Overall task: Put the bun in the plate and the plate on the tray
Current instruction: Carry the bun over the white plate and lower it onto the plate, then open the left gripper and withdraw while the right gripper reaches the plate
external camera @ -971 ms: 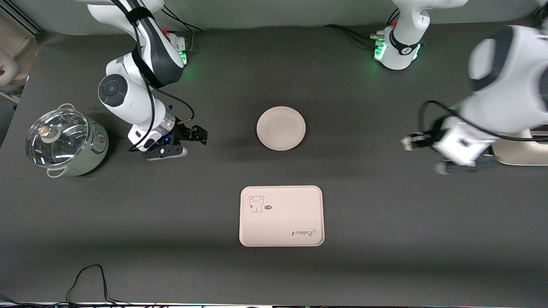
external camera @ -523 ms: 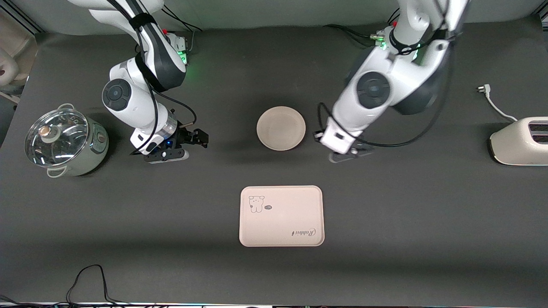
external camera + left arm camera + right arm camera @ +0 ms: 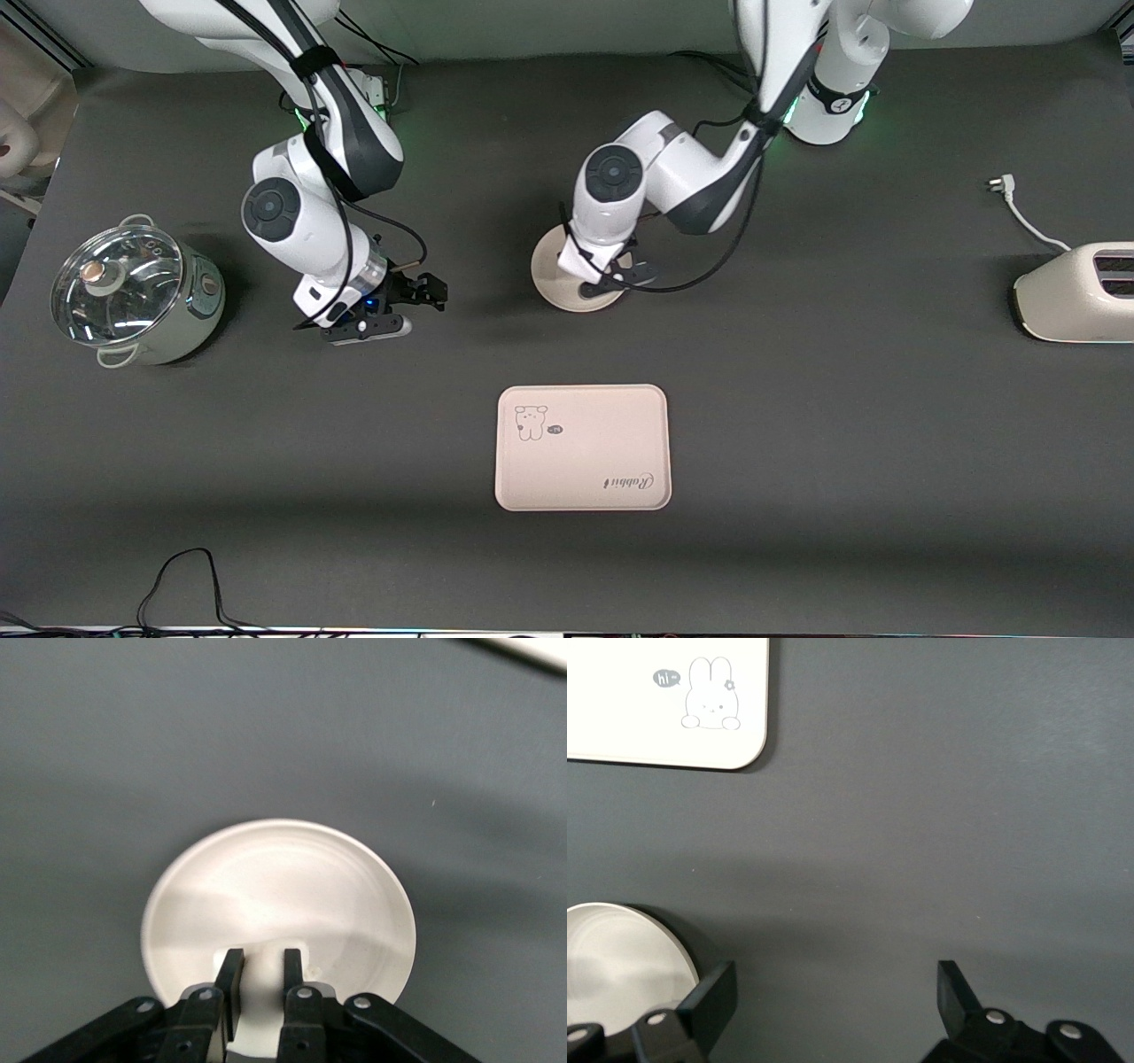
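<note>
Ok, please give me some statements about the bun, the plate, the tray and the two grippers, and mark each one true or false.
1. The left gripper is shut on the bun over the plate. True.
2. The plate already lies on the tray. False: the plate rests on the table, farther from the front camera than the tray.
3. The right gripper is open and holds nothing. True.
4. The bun lies on the tray beside the rabbit print. False: it is between the left gripper's fingers; nothing lies on the tray.
5. The right gripper hangs over the pot. False: it is over the table between the pot and the plate.
</note>
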Controlling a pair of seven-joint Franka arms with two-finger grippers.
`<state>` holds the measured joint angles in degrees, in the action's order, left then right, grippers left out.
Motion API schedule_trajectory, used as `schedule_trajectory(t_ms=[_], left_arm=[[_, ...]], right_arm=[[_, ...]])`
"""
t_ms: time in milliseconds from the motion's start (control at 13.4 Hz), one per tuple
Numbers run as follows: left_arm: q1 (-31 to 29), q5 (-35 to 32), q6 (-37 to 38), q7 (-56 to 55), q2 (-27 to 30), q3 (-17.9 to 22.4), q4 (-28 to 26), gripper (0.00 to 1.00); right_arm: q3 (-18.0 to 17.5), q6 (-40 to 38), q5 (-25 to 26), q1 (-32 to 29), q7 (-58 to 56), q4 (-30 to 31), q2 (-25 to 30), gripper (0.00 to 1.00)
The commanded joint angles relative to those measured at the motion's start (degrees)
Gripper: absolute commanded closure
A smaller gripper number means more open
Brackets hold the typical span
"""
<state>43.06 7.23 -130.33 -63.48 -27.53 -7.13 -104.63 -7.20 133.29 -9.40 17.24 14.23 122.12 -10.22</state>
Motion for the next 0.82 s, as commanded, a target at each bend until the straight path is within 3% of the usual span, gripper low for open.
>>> schedule_trajectory(t_ms=[0, 75, 149, 224, 299, 598, 747], left_arm=[[2.1, -2.5, -2.9, -4.3, -2.5, 1.0, 0.3, 0.75], [3.1, -2.7, -2.9, -5.3, -3.0, 1.0, 0.3, 0.73], [3.3, -2.7, -3.0, -5.6, -3.7, 1.0, 0.3, 0.58], [3.3, -2.7, -3.0, -5.7, -3.8, 1.0, 0.3, 0.34], [3.2, -2.7, -2.6, -5.7, -3.6, 1.0, 0.3, 0.0], [2.4, -2.7, -0.3, -5.3, -1.9, 1.9, 0.8, 0.0], [0.0, -3.1, 4.1, -1.2, 3.0, 5.4, 1.4, 0.0]], right_arm=[[-1.2, 3.2, 0.1, 0.7, 2.5, -1.1, -3.3, 0.0], [-1.8, 4.0, 0.0, 1.0, 4.6, -1.2, -3.8, 0.0], [-1.9, 4.4, 0.0, 1.6, 5.7, -1.3, -4.4, 0.0], [-1.9, 5.0, 0.0, 1.7, 5.8, -1.3, -4.5, 0.0], [-1.9, 5.2, 0.0, 1.7, 5.8, -1.3, -4.5, 0.0], [-2.4, 8.6, 0.0, 2.0, 5.9, -1.3, -6.7, 0.0], [-2.7, 10.6, 0.0, 2.4, 5.9, -1.3, -7.9, 0.0]])
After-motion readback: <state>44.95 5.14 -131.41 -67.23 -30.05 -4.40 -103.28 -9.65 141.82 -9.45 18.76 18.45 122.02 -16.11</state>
